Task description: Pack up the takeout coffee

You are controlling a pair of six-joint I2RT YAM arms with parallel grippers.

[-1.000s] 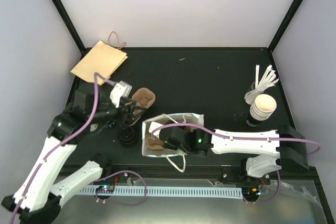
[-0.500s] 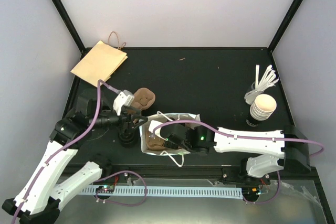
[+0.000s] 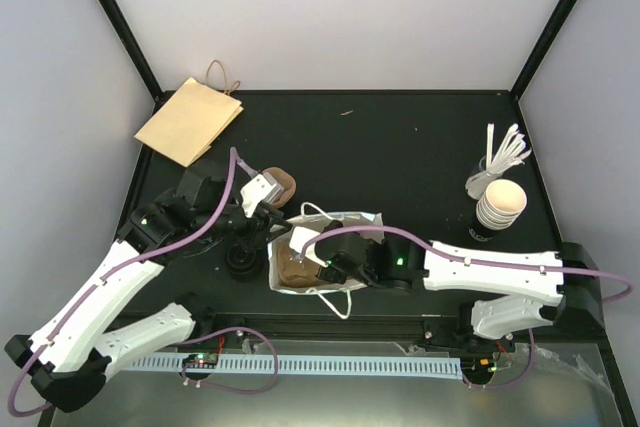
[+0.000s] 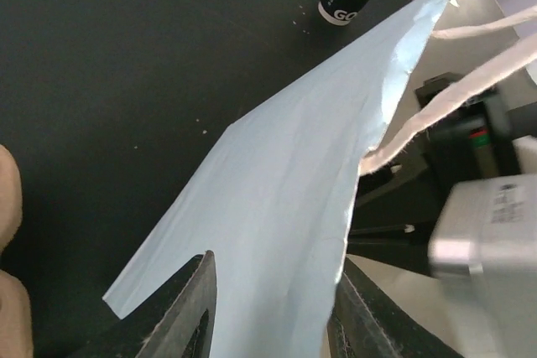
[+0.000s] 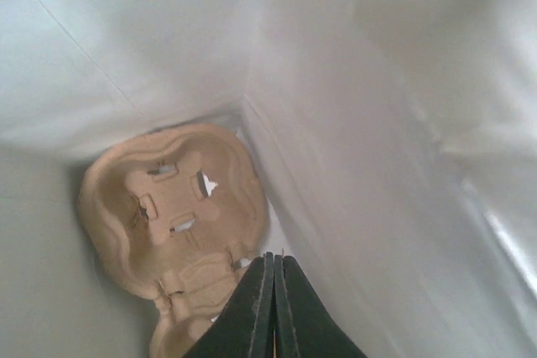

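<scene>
**Takeout coffee not seen in the bag; both arms at the white bag**

Seen from above, a white paper bag (image 3: 345,218) stands open near the front edge of a black table (image 3: 400,137). The right gripper (image 5: 273,257) reaches deep inside it. Its fingers are pressed together and hold nothing, and its tip is just above a brown pulp cup carrier (image 5: 168,207) lying on the bag's floor. The left gripper (image 4: 273,270) straddles the bag's left wall, one finger on each side of the paper. Whether it is pinching the paper cannot be told.

No white cup with a black lid can be picked out in any view, and none shows inside the bag. A round black thing (image 3: 240,261) sits just left of the bag. It may be a lid seen from above or a pile of lids; it is too dark to say.

The step looks like steadying the bag's mouth so that a cup can go in. To do it well, the left fingers should take the wall squarely, a little below the rim. They should draw it outward only gently, so the paper neither tears nor drags the bag. The right arm would best lift straight up, clear of the looped handle (image 3: 338,304).

Room is tight on the left, where the black thing and a second carrier (image 3: 275,183) lie close by the left gripper. Bare table lies beyond the bag and to its right. A stack of lidless black cups with white rims (image 3: 500,203) stands well apart at the right edge.
</scene>
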